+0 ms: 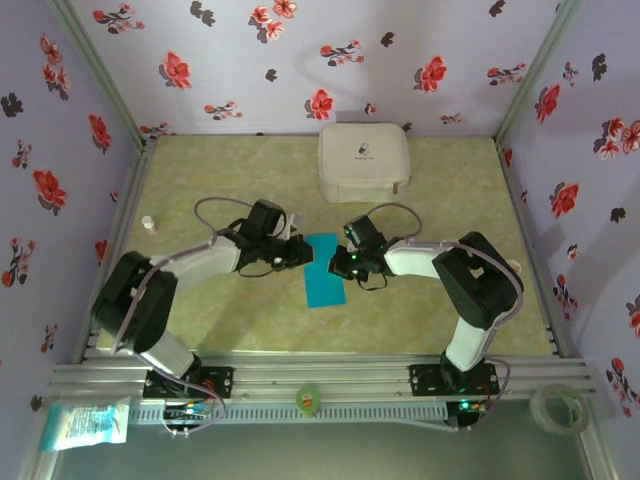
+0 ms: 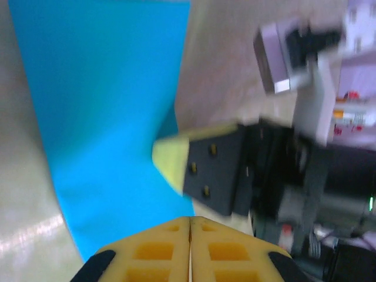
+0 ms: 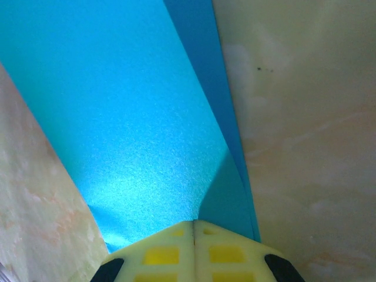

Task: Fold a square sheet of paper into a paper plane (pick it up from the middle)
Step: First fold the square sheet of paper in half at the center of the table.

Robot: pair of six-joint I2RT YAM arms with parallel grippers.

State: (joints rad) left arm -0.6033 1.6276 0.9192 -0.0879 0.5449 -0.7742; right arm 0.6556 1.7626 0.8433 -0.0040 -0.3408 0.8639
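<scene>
The square sheet of paper (image 1: 325, 272) lies on the table between the arms as a narrow turquoise strip, folded over on itself. Two layers show along its right edge in the right wrist view (image 3: 135, 117). My right gripper (image 3: 194, 221) is shut, its tips resting on the paper near that edge with nothing between them. My left gripper (image 2: 190, 218) is shut too, its tips well above the far half of the sheet (image 2: 106, 106). From the left wrist view the right gripper (image 2: 167, 155) touches the paper's edge. In the top view the left gripper (image 1: 298, 253) and right gripper (image 1: 346, 263) flank the strip's far half.
A white zip case (image 1: 364, 160) sits at the back of the table, behind the paper. A small white object (image 1: 148, 223) stands by the left wall. Beyond the front rail lie a tape roll (image 1: 557, 408), a green item (image 1: 308, 398) and a packet (image 1: 85, 422).
</scene>
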